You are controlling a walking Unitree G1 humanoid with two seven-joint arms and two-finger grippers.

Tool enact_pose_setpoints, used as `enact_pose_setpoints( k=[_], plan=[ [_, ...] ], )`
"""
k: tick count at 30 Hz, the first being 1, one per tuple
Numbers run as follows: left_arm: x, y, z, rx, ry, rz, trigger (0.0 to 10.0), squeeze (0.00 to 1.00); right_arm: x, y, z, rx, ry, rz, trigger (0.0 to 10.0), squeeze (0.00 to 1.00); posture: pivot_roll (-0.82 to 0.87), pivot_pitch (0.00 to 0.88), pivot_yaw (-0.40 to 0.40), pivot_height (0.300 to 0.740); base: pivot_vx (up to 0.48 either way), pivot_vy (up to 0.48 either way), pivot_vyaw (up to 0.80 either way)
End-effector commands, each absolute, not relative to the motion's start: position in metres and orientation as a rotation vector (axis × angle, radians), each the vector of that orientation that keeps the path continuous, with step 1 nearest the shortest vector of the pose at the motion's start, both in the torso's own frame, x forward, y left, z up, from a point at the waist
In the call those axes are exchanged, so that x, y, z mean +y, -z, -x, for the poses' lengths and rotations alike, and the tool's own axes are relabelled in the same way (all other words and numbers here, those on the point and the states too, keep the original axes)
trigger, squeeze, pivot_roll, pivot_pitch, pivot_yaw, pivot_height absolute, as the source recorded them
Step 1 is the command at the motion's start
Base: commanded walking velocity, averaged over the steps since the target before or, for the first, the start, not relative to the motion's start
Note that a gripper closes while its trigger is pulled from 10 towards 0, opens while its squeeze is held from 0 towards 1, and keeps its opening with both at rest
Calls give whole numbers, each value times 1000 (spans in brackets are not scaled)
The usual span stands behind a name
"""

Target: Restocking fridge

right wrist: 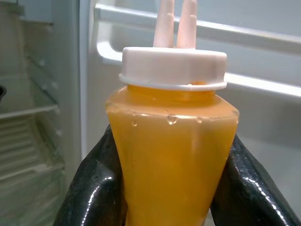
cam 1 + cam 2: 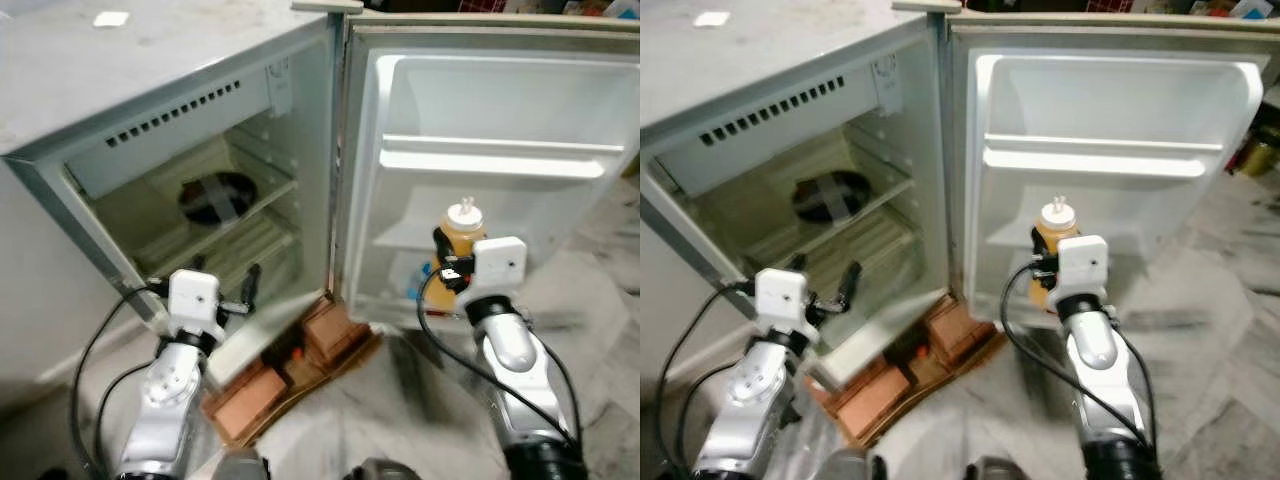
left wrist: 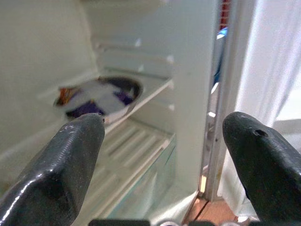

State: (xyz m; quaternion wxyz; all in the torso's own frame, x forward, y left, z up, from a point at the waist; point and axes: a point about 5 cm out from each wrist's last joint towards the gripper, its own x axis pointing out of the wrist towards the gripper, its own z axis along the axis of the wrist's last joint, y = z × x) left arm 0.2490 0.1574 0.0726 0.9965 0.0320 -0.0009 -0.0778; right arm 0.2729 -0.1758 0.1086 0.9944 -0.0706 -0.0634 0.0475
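The right gripper (image 1: 170, 188) is holding a bottle (image 2: 462, 240) of orange liquid with a white twin-spout cap, its fingers (image 1: 91, 188) clamped on either side of the bottle's body. The bottle is standing upright in front of the lower part of the open fridge door (image 2: 500, 110), below the door shelf (image 2: 500, 160). The left gripper (image 3: 164, 155) is hovering at the mouth of the fridge (image 2: 180, 160), its fingers (image 3: 66, 165) spread apart and gripping nothing. A dark bowl (image 2: 217, 195) is sitting on the inner shelf (image 3: 155, 92). Bricks (image 2: 290, 370) are lying on the floor under the fridge.
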Motion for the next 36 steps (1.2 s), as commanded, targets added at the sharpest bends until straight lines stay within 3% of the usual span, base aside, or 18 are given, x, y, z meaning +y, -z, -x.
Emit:
enact_pose_setpoints(
  k=[1, 9, 19, 26, 36],
  plan=[
    [163, -71, -248, 12, 134, -64, 10000, 0, -171, -113, -275, -146, -112, 143, 10000, 0, 33, 62, 4, 740, 0, 0, 0],
    [166, -74, -249, 1, 138, -66, 10000, 0, -168, -119, -278, -160, -118, 145, 10000, 0, 34, 83, 6, 740, 0, 0, 0],
    [165, -73, -246, 6, 142, -68, 10000, 0, -164, -116, -276, -155, -125, 142, 10000, 0, 37, 86, 6, 740, 350, 0, 0],
    [164, -73, -246, 4, 145, -75, 10000, 0, -164, -117, -277, -157, -125, 144, 10000, 0, 37, 88, 7, 740, 382, -285, 0],
    [165, -72, -244, 11, 135, -51, 10000, 0, -162, -116, -277, -151, -133, 144, 10000, 0, 37, 90, 2, 740, 0, 0, 0]
  ],
)
